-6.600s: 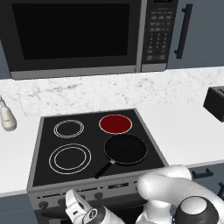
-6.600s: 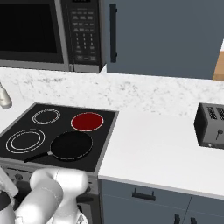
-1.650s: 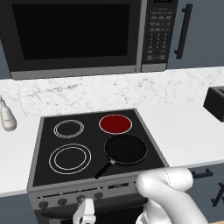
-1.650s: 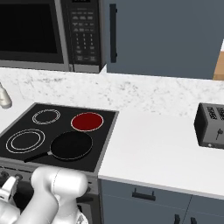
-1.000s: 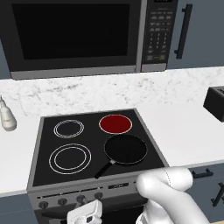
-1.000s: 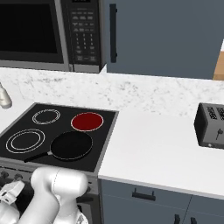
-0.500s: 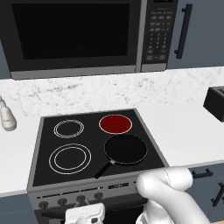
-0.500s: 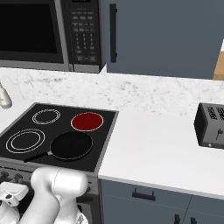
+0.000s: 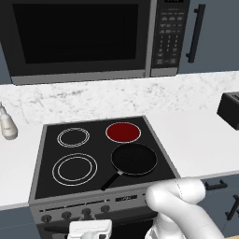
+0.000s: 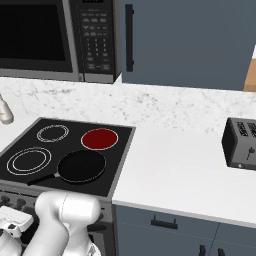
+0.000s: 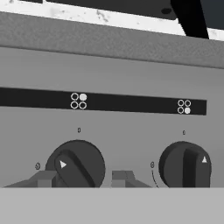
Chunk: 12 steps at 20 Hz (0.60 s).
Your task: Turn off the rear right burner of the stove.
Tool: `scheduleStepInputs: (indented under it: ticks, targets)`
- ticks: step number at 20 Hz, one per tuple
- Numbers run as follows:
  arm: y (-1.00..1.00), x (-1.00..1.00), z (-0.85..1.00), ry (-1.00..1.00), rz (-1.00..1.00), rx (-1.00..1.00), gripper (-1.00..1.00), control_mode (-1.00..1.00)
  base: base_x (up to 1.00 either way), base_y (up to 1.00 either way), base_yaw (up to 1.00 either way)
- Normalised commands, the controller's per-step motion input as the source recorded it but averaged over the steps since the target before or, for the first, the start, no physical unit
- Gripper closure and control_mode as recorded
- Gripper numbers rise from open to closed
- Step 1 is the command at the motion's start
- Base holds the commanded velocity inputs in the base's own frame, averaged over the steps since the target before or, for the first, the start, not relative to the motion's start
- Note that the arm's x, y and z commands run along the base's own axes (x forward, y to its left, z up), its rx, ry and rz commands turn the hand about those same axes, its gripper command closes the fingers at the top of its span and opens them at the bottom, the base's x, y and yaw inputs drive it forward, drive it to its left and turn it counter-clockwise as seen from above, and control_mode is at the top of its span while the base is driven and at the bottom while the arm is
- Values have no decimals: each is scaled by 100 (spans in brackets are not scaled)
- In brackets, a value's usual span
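Arm bent low, gripper (image 11: 82, 178) fingers spread apart.

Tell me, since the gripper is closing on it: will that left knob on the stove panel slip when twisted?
The left knob has a raised bar across its face, so the fingers flanking it should probably get purchase. It looks rigid and fixed to the stove, so it likely rotates rather than shifts. Its smooth dark surface might slip under light pressure.

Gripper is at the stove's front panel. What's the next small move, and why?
Probably close the gripper on the left knob: its icon marks the rear right zone, the open fingertips flank it, and the rear right burner glows red.
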Motion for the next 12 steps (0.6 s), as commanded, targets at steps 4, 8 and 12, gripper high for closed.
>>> scheduleStepInputs:
  ticks: [4,8,12]
  targets:
    - [0,0,29,1,0,18,100,-100,0,0,0]
    - [0,1,18,7,0,35,100,-100,0,0,0]
    - [0,0,13,9,0,46,100,-100,0,0,0]
